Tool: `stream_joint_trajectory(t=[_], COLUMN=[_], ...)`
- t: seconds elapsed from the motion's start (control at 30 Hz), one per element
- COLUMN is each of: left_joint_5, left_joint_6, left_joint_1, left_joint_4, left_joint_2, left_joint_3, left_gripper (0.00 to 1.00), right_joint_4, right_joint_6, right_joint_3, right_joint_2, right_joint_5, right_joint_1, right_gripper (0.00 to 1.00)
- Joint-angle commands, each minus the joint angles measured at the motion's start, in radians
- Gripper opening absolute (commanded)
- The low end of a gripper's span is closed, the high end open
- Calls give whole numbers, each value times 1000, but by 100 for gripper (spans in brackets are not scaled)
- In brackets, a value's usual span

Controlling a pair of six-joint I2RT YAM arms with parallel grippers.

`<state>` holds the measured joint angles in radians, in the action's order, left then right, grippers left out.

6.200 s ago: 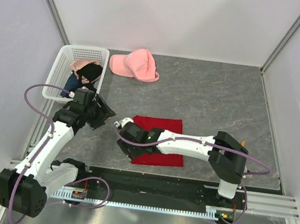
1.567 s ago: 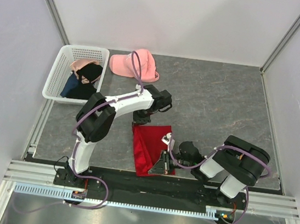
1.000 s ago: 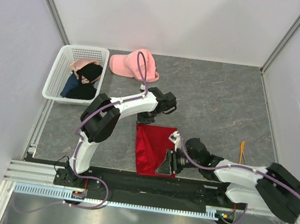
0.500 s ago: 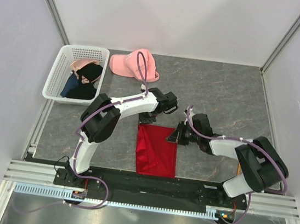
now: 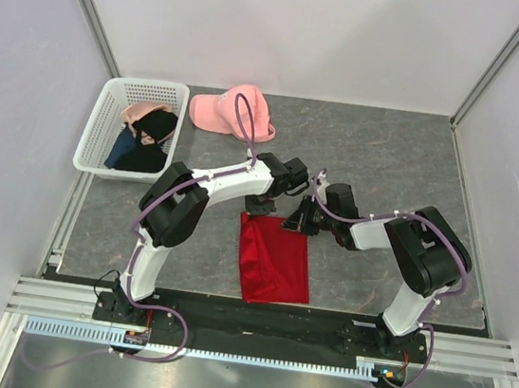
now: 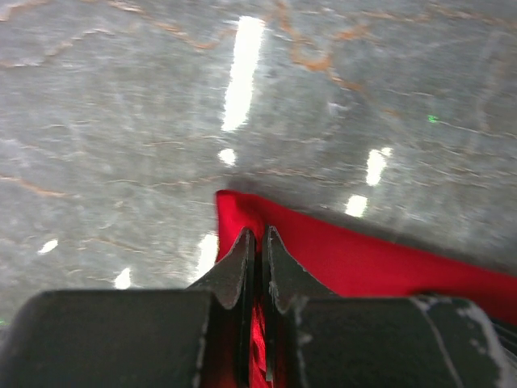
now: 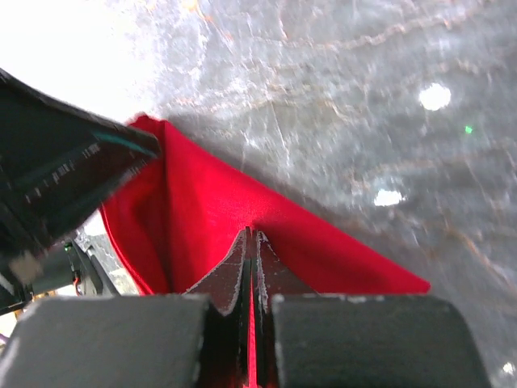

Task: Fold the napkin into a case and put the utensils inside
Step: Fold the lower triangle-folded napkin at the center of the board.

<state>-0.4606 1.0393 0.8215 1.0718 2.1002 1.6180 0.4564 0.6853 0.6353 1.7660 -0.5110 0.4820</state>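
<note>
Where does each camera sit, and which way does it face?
Top external: above and behind the bases, looking down at the table; both arms show.
Left wrist: on the left arm, looking down its shut left gripper at a napkin corner.
Right wrist: on the right arm, past its shut right gripper.
All views share the red napkin.

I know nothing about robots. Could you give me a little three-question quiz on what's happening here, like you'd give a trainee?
1. True or false: the left claw and the right claw are both shut on the napkin.
2. The cap lies: A on the napkin; B beside the basket; C in a claw.
3. Fill in: seen from the robot, the claws grip the napkin's ___ edge.
Key: 1 true; 2 B; 3 far.
</note>
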Motion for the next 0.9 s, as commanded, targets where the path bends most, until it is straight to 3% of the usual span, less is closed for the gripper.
stream_joint_trajectory(t=[0.0, 0.67, 0.87], left_joint_5=[82, 145, 158], left_joint_6=[-38, -85, -99], left_joint_1=[8, -1, -2], left_joint_4=[-88, -151, -177], left_joint_2=[-37, 52, 47], left_joint_3=[28, 82, 65], left_gripper=[2, 5, 15], right_joint_4=[7, -24, -68], right_joint_6=[-53, -59, -70], right_joint_3=[38, 86, 96], right_joint_2=[53, 98, 76], right_joint_5=[31, 5, 8], right_joint_1=[1, 0, 0], right_gripper=[0, 0, 0])
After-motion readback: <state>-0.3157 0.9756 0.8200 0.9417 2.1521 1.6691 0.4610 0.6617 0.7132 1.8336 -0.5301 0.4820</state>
